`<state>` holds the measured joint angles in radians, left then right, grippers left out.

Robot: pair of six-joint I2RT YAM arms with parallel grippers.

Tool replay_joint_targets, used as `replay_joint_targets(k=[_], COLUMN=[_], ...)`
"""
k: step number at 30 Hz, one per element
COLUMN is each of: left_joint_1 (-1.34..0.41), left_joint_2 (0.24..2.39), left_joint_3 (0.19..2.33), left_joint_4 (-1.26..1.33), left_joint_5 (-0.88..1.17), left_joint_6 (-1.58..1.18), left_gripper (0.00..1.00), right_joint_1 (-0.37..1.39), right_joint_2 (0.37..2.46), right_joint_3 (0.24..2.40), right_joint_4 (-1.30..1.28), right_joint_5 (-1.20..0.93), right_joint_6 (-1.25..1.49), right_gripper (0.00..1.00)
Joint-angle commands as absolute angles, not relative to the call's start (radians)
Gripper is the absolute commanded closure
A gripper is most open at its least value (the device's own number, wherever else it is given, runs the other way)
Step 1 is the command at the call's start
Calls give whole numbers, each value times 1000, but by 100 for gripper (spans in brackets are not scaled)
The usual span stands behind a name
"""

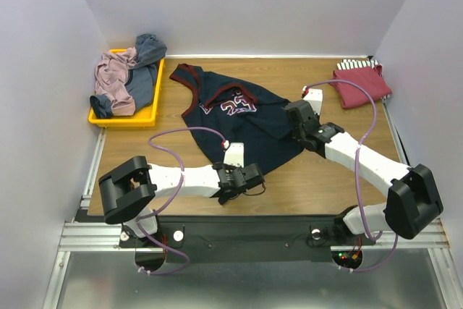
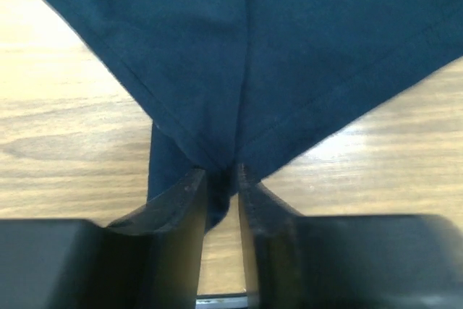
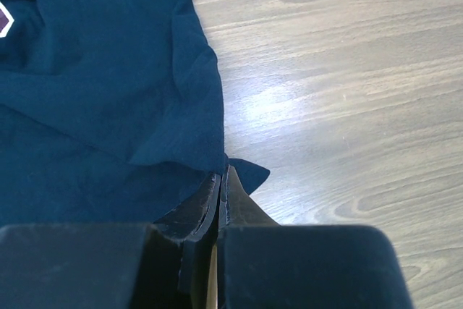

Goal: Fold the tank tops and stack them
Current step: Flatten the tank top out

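Jersey (image 1: 239, 117), navy, lies spread on table (image 1: 325, 179) betw. both grippers. L gripper (image 2: 221, 176) pinches its near hem corner; R gripper (image 3: 220, 179) closed on its side edge. Red top (image 1: 359, 85) beyond R gripper; other tops (image 1: 119, 81) in tray (image 1: 123, 121) beyond L gripper.

The navy jersey (image 1: 239, 117) was soft, matt knit cloth with a stitched hem, and its maroon trim looked equally dull. My left gripper (image 2: 222, 173) and right gripper (image 3: 223, 175) had matt black fingers (image 2: 181, 211), hard and slightly grainy at the edges. The table (image 1: 333, 186) was smooth wood grain with a soft sheen. On the far left, the yellow tray (image 1: 123, 118) was glossy plastic and held a limp mauve top (image 1: 112, 81) and a grey-blue top (image 1: 150, 52), both matt cloth. The dark red top (image 1: 358, 90) on the far right was matt cloth too. My arm shells (image 1: 354, 153) were smooth white plastic, and the near rail (image 1: 87, 238) was brushed metal.
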<state>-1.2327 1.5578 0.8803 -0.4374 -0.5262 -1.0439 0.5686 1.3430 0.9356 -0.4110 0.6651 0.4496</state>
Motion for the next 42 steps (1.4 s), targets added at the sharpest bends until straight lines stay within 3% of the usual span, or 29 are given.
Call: replay_joint_targets(k=[1, 2, 8, 15, 23, 24, 28, 29, 31, 32, 36, 42], left_joint_1=[-1177, -1155, -994, -616, -476, -476, -471, -471, -471, -471, -474, -512], left_joint_2=[1537, 1525, 1307, 991, 902, 902, 900, 894, 879, 873, 842, 851], left_joint_3=[901, 876, 802, 597, 385, 364, 363, 368, 397, 414, 422, 454], left_joint_4=[-448, -419, -377, -238, -100, -77, -90, -104, -159, -185, -313, -488], left_joint_5=[-601, -585, -578, -384, -137, -111, -117, -123, -136, -144, -169, -255], left_joint_6=[-1048, -1026, -983, -925, -989, -991, -988, -986, -974, -974, -1000, -1095], left_gripper=[93, 100, 100, 100, 100, 96, 71, 67, 59, 57, 56, 56], right_joint_1=[563, 563, 558, 520, 520, 520, 520, 520, 520, 522, 520, 520], right_joint_2=[1307, 1302, 1293, 1273, 1284, 1282, 1263, 1256, 1233, 1226, 1197, 1203], right_joint_3=[943, 942, 939, 901, 850, 847, 821, 815, 801, 795, 790, 804], right_joint_4=[-373, -373, -373, -373, -373, -373, -371, -371, -373, -373, -373, -373], right_joint_5=[672, 673, 693, 661, 624, 621, 611, 611, 623, 633, 658, 707], right_joint_6=[459, 456, 446, 471, 523, 528, 545, 548, 551, 554, 557, 552], right_gripper=[99, 99, 99, 99, 98, 96, 84, 74, 62, 50, 35, 33])
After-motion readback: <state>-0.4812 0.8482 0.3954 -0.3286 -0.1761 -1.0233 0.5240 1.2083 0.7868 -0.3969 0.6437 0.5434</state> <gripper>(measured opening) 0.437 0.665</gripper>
